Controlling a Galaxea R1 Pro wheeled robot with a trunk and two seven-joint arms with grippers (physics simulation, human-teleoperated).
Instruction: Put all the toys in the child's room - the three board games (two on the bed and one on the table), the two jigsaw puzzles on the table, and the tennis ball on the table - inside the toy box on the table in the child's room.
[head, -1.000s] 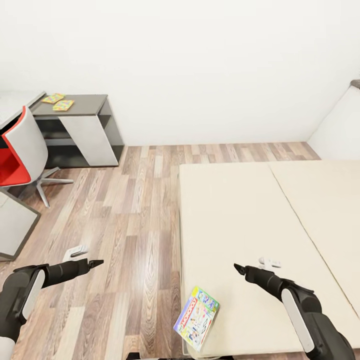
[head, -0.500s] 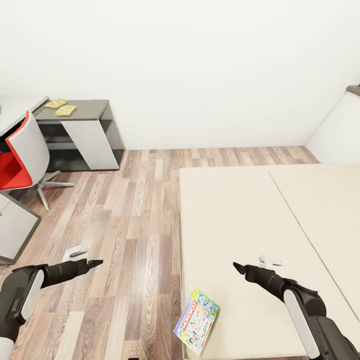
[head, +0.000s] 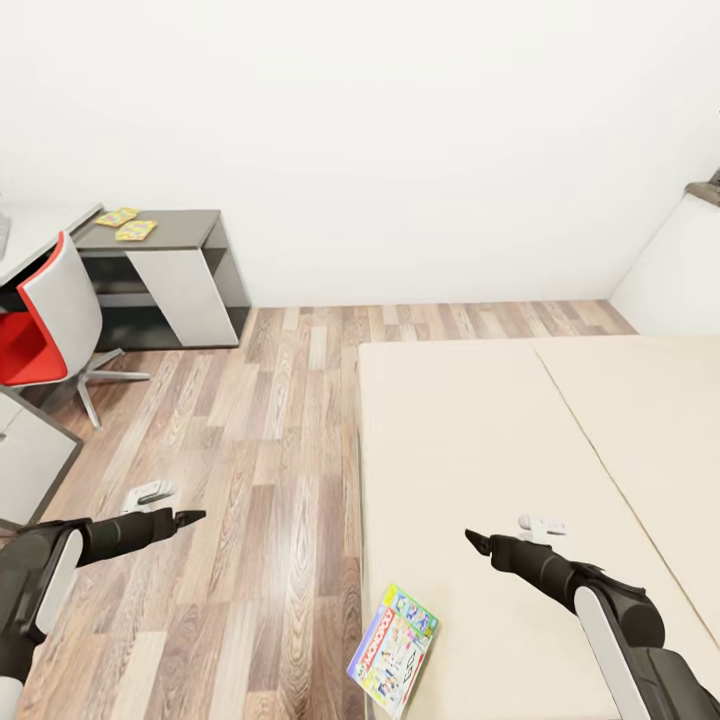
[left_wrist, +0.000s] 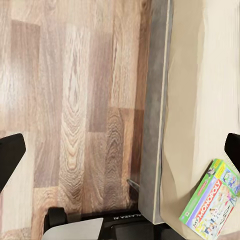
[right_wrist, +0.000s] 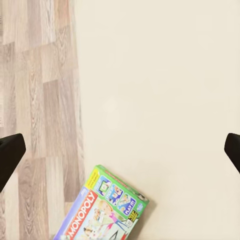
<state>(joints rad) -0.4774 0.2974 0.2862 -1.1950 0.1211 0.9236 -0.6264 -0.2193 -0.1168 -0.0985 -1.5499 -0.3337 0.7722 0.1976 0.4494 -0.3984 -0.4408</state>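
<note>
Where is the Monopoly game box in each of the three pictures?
Head view: the Monopoly box lies low in the picture on the near corner of the bed, sticking out over its edge.
Left wrist view: it sits in the bottom right corner.
Right wrist view: it sits at the bottom, left of the middle.
Shared landmark: the line where the beige mattress meets the wood floor.
</note>
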